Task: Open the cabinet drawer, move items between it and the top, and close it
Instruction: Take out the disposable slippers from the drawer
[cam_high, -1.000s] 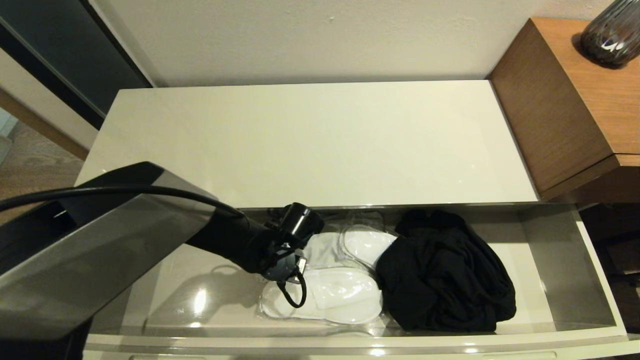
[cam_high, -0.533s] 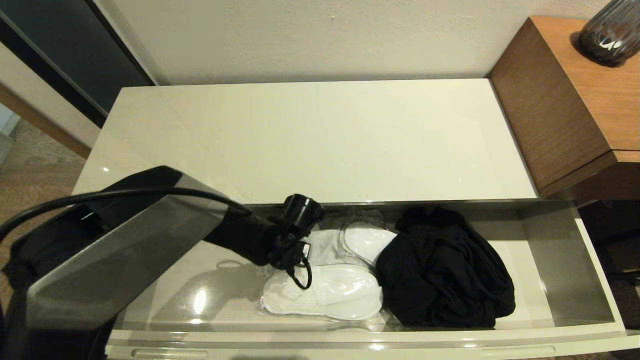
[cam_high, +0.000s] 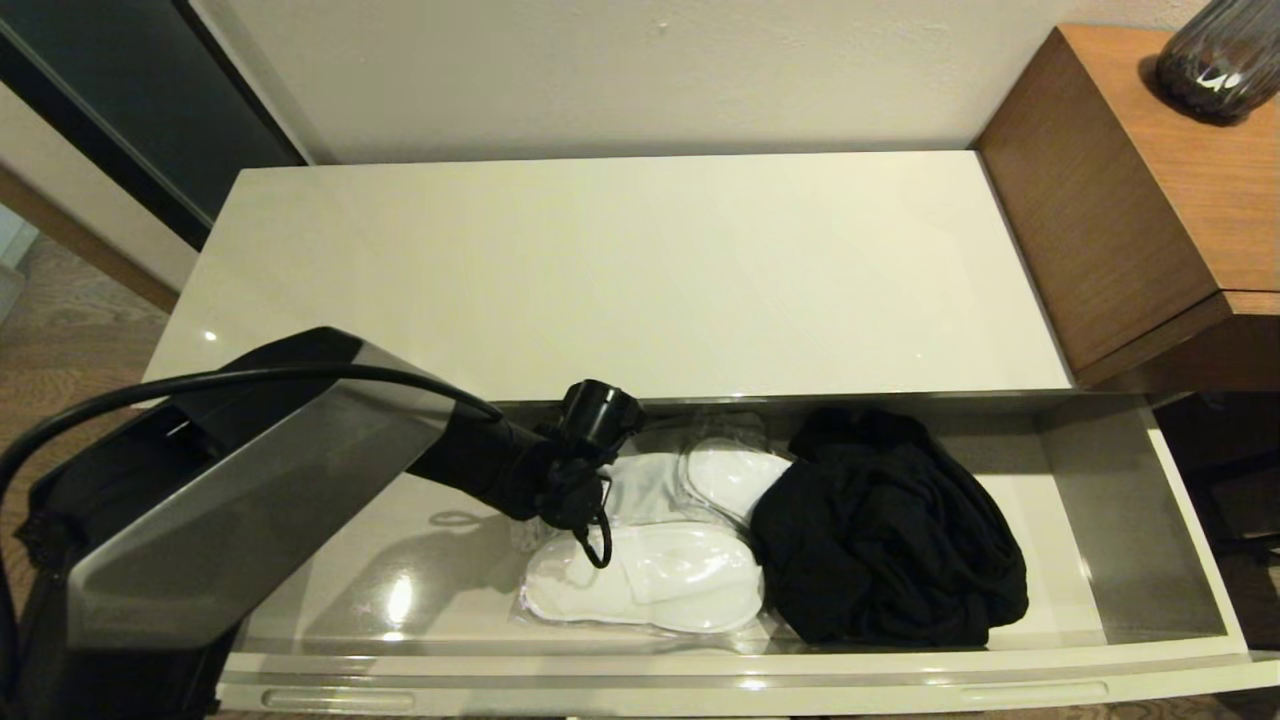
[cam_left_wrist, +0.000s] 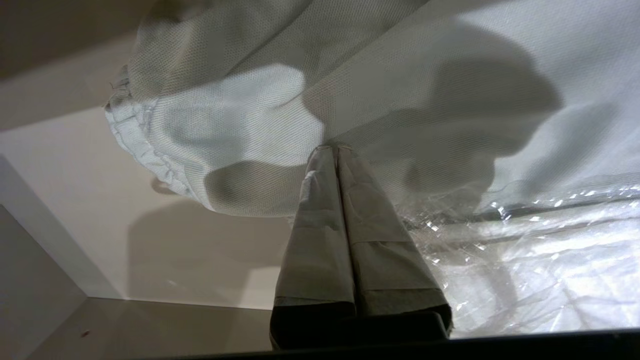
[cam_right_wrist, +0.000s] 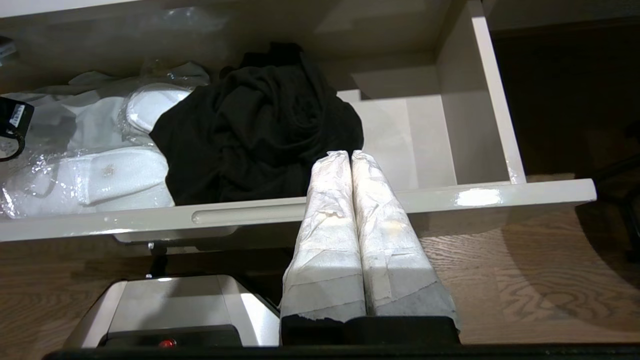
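Drawer (cam_high: 1130, 520) open under bare glossy top (cam_high: 620, 270); left hand (cam_left_wrist: 336, 150) clenched on grey garment (cam_left_wrist: 240, 125).

The left arm (cam_high: 300, 470) slants forward and down, its gripper (cam_left_wrist: 336, 148) pinched together at the tips. The right gripper (cam_right_wrist: 351, 155) hangs low, its fingers (cam_right_wrist: 327, 220) pressed together.
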